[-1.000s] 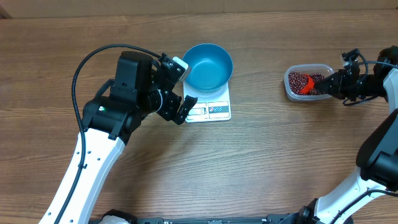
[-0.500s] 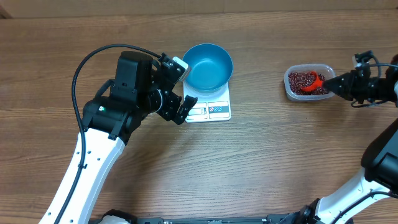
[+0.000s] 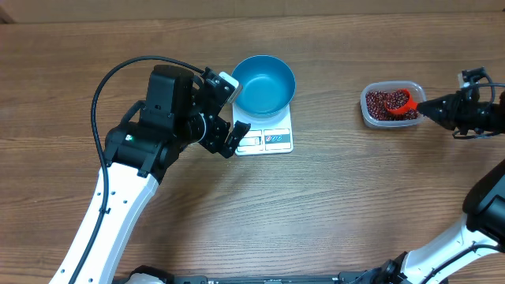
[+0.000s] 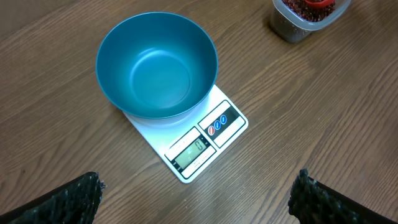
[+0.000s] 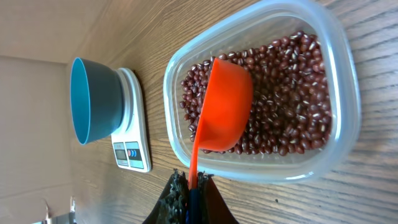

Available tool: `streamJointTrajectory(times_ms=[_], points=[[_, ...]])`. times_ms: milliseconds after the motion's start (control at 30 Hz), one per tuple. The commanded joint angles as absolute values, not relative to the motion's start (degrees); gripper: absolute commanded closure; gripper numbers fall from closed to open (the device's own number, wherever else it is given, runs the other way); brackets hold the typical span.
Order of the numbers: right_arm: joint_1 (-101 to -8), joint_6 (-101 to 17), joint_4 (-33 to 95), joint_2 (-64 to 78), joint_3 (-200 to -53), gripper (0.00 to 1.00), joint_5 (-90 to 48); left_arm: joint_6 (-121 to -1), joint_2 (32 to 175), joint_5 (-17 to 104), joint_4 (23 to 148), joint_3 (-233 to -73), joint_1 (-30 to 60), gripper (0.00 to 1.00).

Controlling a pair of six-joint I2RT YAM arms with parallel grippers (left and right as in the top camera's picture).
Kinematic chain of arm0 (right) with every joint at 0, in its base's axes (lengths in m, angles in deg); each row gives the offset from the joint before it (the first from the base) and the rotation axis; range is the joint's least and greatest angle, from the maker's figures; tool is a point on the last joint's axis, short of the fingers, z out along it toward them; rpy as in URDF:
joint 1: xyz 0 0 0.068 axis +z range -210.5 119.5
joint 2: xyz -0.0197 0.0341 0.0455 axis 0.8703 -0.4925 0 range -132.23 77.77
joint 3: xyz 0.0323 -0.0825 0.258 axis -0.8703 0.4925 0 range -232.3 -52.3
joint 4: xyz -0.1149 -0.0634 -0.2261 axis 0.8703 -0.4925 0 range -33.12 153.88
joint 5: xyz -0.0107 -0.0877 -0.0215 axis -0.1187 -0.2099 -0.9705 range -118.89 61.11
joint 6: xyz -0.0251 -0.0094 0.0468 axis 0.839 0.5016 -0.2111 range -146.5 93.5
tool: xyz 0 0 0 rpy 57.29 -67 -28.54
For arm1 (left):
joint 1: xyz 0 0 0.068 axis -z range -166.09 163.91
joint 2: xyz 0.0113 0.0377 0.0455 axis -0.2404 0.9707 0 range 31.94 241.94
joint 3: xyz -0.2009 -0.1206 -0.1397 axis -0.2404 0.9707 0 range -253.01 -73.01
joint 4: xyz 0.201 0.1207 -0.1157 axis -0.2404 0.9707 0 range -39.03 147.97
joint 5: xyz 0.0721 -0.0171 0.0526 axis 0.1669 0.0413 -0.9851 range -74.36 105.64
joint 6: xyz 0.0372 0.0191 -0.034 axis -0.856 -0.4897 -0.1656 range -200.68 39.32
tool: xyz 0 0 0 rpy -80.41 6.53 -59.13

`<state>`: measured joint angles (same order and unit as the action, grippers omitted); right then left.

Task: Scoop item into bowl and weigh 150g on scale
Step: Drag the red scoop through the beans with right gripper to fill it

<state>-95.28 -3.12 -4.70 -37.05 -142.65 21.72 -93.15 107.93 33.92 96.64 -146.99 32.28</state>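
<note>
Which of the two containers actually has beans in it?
The clear plastic tub on the right, where the orange scoop sits. The blue bowl on the scale is empty.

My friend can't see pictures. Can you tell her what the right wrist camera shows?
The right tool grips the handle of an orange scoop, its cup over red-brown beans in a clear tub. Farther off, a blue bowl sits on a white scale.

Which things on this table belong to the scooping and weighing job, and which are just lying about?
Job: beans, clear tub, orange scoop held in the shut right gripper, blue bowl, white scale.
Just there: the left arm's black cable, the wooden table.
</note>
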Motion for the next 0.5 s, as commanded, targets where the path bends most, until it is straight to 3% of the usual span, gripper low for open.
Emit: streamJointTrajectory(times_ms=[0,467], points=[[-96.4,-2.1,-4.8,-37.2,-142.3,0.96,24.2,-94.4,107.3,34.7,96.6,-147.8,32.3,0.01],[-97.4,2.5,-9.1,-37.2,-142.3,0.96,31.7,-94.4,107.3,34.7,96.6,-147.8,32.3,0.00]])
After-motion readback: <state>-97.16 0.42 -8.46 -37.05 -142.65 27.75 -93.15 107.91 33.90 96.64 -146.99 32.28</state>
